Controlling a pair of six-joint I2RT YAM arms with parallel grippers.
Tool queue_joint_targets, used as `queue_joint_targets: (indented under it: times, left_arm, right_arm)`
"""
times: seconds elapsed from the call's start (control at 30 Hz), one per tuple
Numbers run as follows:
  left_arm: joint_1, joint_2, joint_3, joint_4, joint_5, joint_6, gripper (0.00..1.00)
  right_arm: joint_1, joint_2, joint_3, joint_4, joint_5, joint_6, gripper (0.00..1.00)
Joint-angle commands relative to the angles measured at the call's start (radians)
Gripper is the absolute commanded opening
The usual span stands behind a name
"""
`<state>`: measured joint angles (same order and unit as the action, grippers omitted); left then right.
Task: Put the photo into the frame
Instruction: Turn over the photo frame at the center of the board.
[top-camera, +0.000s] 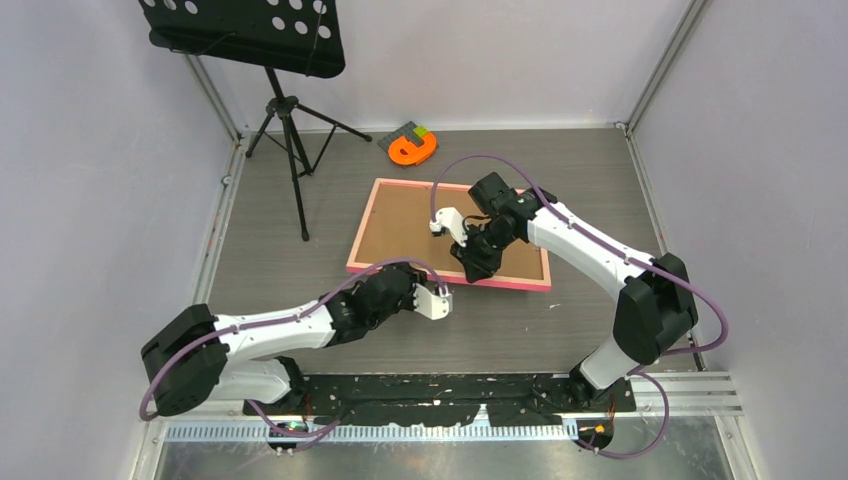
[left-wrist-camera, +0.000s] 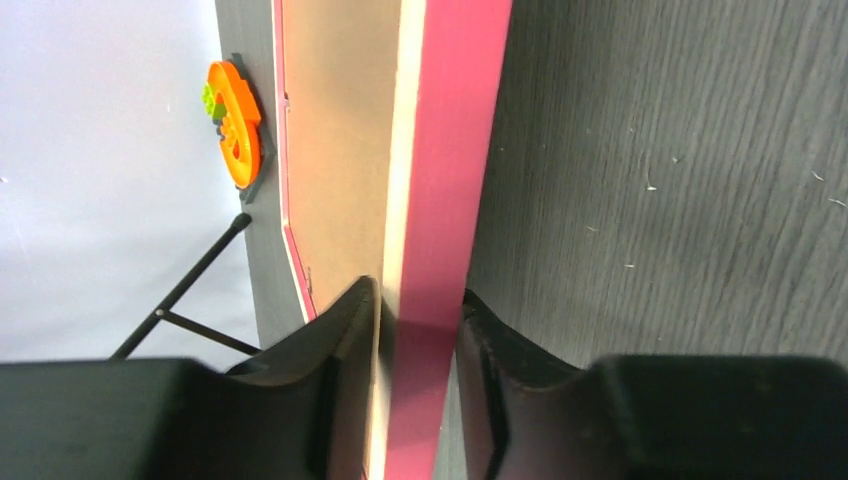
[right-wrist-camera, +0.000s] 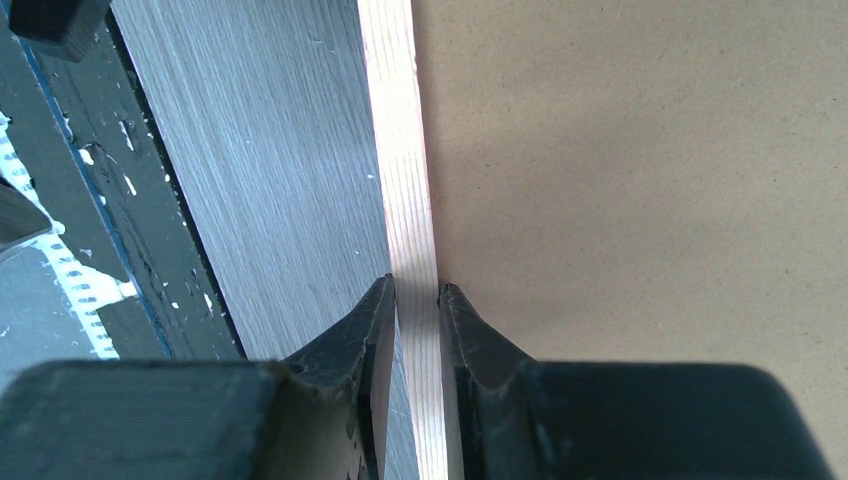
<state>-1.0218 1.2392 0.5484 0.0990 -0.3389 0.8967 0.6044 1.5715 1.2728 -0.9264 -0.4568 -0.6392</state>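
Nearest me, the left claw lies low over the grey worktop, reaching in at the near rail of the frame. From above I can only see that it meets that rail. Its own wrist camera shows more: one dark finger sits on the board side and the other on the worktop side. The rail's pink outer face and cream back run up between them. Both fingers are close against the rail, but I cannot tell whether they are actually pinching it.

The frame is tilted in the middle of the worktop, its near rail held up, back upward, with a plain brown backing board filling it. The thin salmon-pink border shows all round.

Further along the same near rail, the right claw comes down from above. The overhead view hides its fingertips behind the wrist. The right wrist view settles it: the two fingers are drawn nearly together, clamped on the pale wooden back of the rail. The board is on one side and the grained worktop on the other.

Beyond the frame's far edge, a small orange object with green and grey parts lies near the back wall. The left wrist view also catches it edge-on. To the far left stands a black music stand on its tripod.
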Motion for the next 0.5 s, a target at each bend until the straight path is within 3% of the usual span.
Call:
queue_joint_targets:
  times: [0.0,0.13,0.2,0.33,0.37,0.47]
  left_arm:
    - [-0.005,0.008,0.072,-0.023,-0.013,-0.013,0.26]
    - [-0.005,0.017,0.094,-0.04,-0.038,-0.025,0.02]
    - [-0.005,0.004,0.091,-0.031,-0.043,-0.036,0.0]
    - [-0.006,-0.017,0.102,-0.049,-0.063,-0.068,0.0]
    - [-0.006,-0.023,0.108,-0.059,-0.069,-0.077,0.0]
    - [-0.005,-0.045,0.117,-0.072,-0.08,-0.084,0.0]
  right_arm:
    - [-0.013,-0.04,0.037,-0.003,-0.028,0.04,0.06]
    - [-0.018,-0.057,0.035,-0.001,-0.028,0.044,0.06]
    - [-0.02,-0.064,0.035,-0.001,-0.024,0.048,0.08]
    - [-0.027,-0.083,0.037,-0.004,-0.009,0.059,0.26]
    - [-0.028,-0.086,0.042,-0.004,-0.006,0.062,0.41]
    - [-0.034,-0.1,0.06,-0.02,0.007,0.075,0.57]
